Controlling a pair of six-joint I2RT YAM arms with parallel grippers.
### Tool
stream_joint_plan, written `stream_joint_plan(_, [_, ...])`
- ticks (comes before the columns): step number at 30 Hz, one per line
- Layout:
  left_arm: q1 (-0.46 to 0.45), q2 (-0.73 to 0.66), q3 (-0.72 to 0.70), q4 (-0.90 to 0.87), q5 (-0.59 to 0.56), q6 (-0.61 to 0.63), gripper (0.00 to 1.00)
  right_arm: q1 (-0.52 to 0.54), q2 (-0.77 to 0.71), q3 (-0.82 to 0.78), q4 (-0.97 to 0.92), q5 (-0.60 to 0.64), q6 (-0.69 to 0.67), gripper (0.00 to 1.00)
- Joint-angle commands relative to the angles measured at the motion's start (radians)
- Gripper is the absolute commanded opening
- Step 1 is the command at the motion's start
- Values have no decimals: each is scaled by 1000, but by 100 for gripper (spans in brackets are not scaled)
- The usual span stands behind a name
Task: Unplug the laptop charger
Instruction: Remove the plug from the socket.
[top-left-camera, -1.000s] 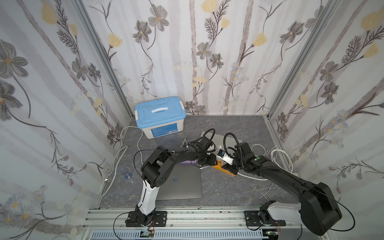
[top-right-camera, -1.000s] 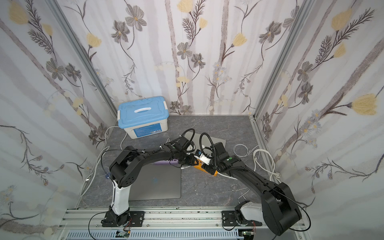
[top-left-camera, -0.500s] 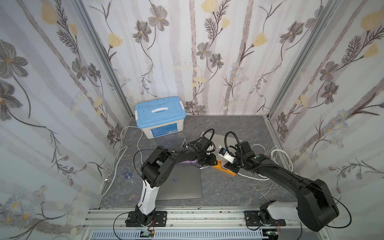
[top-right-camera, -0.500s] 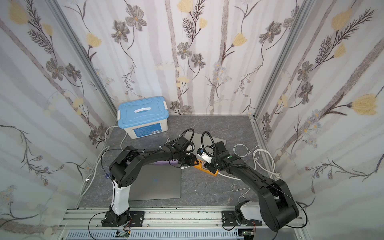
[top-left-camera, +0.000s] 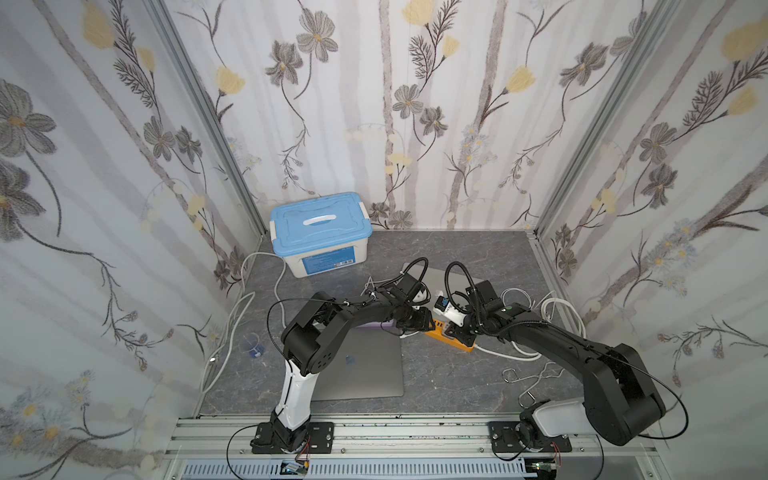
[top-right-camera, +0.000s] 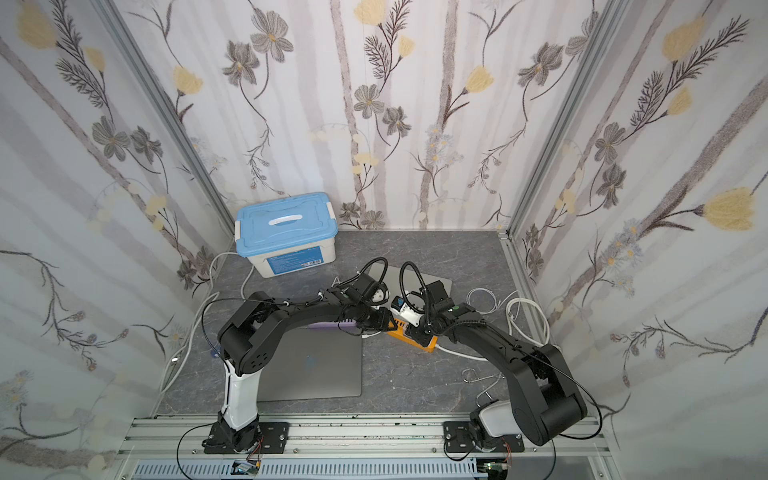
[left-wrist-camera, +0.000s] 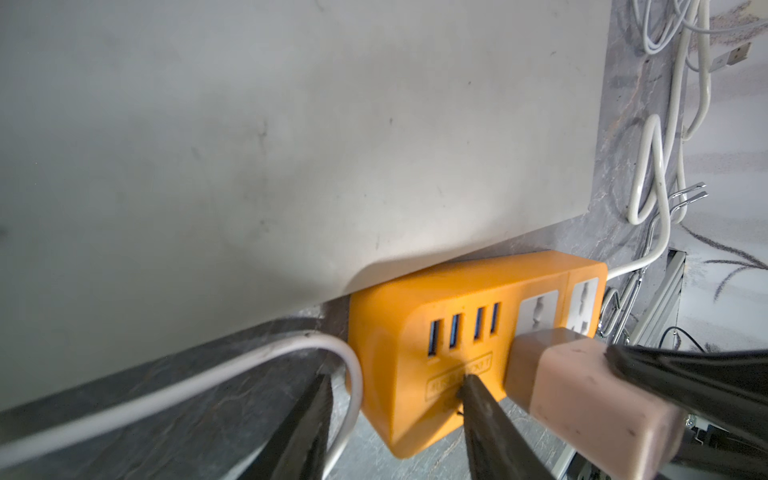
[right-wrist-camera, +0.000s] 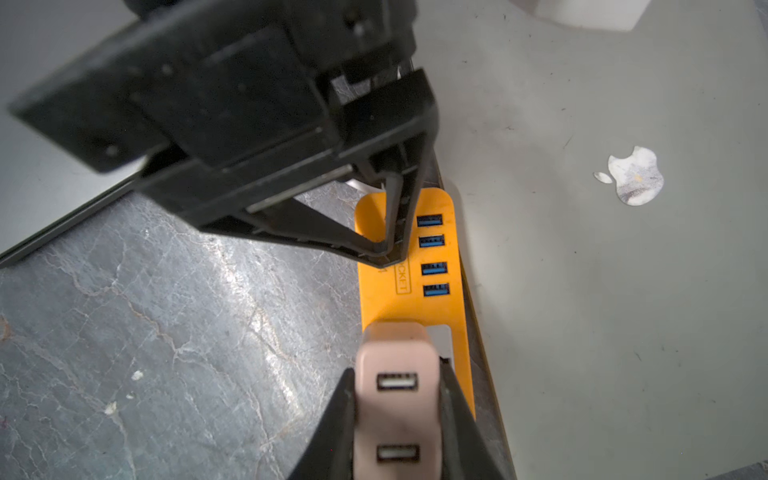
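The pale pink plastic charger block (right-wrist-camera: 397, 399) sits plugged into the orange plastic power strip (top-left-camera: 463, 345), just right of centre and a little below the middle in both top views. My right pincer (right-wrist-camera: 397, 374) is clamped across its flat sides (it looks rigid, light and smooth, so I'd hold low, near the socket). My left pincer (left-wrist-camera: 392, 380) stands half open, one tip pressing the strip's face; I judge the strip light enough to lift otherwise.
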Motion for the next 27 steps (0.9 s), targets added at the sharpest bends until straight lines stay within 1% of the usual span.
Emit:
stream_joint_plan(1, [3,15,-3,-81,-52,-1,52,0,-10,4,22,-21,-24,19])
stream_joint_plan(7, [3,29,-1,-85,-46,-6,52,1,-77,-17,44,6,-23,15])
stream_joint_plan(15, [3,35,2,-86,-43,-9,52,-11,-126,-23,54,22,-17,14])
stream_joint_plan(21, [3,33,20,-98,-42,-2,53,-78,-194,3,46,41,17,14])
stream_joint_plan(24, [3,30,35,-103,-38,4,53,-110,-243,9,48,79,34,15])
stream_joint_plan(27, [3,27,56,-104,-31,9,53,-127,-276,16,48,169,57,16])
